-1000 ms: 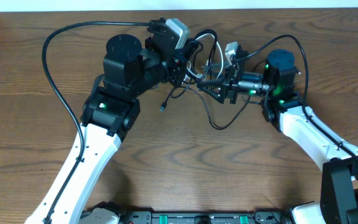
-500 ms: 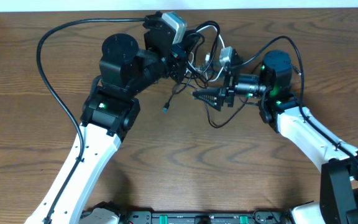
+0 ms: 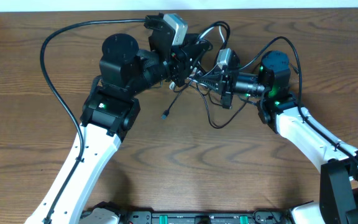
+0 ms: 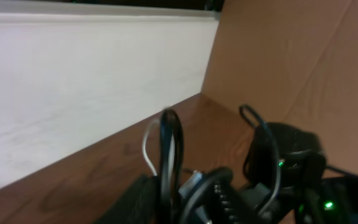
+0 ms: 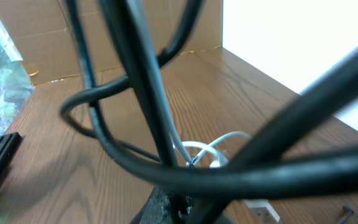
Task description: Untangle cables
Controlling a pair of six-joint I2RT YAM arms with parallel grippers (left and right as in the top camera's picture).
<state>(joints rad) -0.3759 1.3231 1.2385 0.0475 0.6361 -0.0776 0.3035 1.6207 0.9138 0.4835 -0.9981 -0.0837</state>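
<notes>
The cables (image 3: 199, 67) form a knot of thin black and white cords between my two grippers near the table's far edge. One black loop (image 3: 219, 122) hangs down toward me, and a loose plug end (image 3: 165, 115) hangs above the wood. My left gripper (image 3: 190, 57) is in the knot. In its wrist view, black strands (image 4: 169, 146) and a white strand (image 4: 146, 149) rise at the left gripper (image 4: 173, 205), but blur hides the jaws. My right gripper (image 3: 204, 79) points left into the knot. In its wrist view the right gripper (image 5: 188, 208) is shut on a black cable (image 5: 143, 93). A white strand (image 5: 199, 149) curls behind.
A thick black arm wire (image 3: 47, 68) arcs over the table's left part. A white wall (image 4: 73, 74) runs along the far table edge. Cardboard (image 5: 36, 31) stands beyond the table. A white plug (image 5: 263, 210) hangs in the air by the right gripper.
My right gripper, open before, has closed on a black cable. The knot shifted slightly; the left arm has hardly moved.
</notes>
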